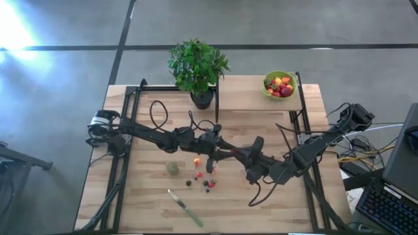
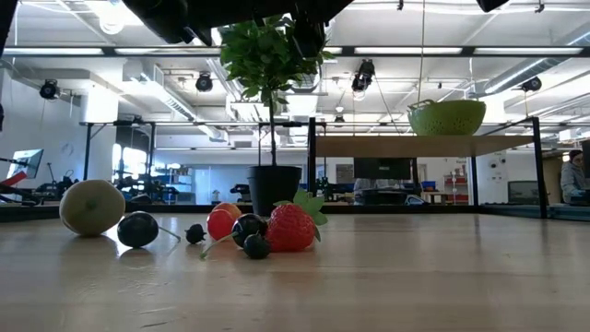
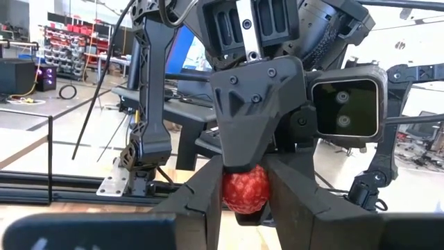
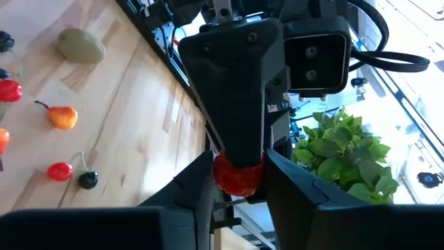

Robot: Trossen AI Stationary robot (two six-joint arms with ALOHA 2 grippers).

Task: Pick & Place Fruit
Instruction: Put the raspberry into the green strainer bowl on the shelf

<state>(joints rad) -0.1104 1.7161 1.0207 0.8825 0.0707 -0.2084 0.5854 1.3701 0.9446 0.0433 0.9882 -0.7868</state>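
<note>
High view: the left arm [image 1: 163, 137] and right arm [image 1: 313, 147] met nose to nose above the table [image 1: 274, 196]; loose fruit [image 1: 199, 175] lay below their fingers.

Low view: the spare fruit sat well beneath the fingers.

Left wrist view: the left fingers [image 3: 201, 201] pinched a red berry [image 3: 245, 189] across its middle. It looked light, bumpy and hard, probably apt to roll out of a loose grip.

Right wrist view: the right fingers [image 4: 191, 191] had closed on the same berry from the opposite side. It looked nearly round, so I could not tell any long axis or which way it pointed.
</note>
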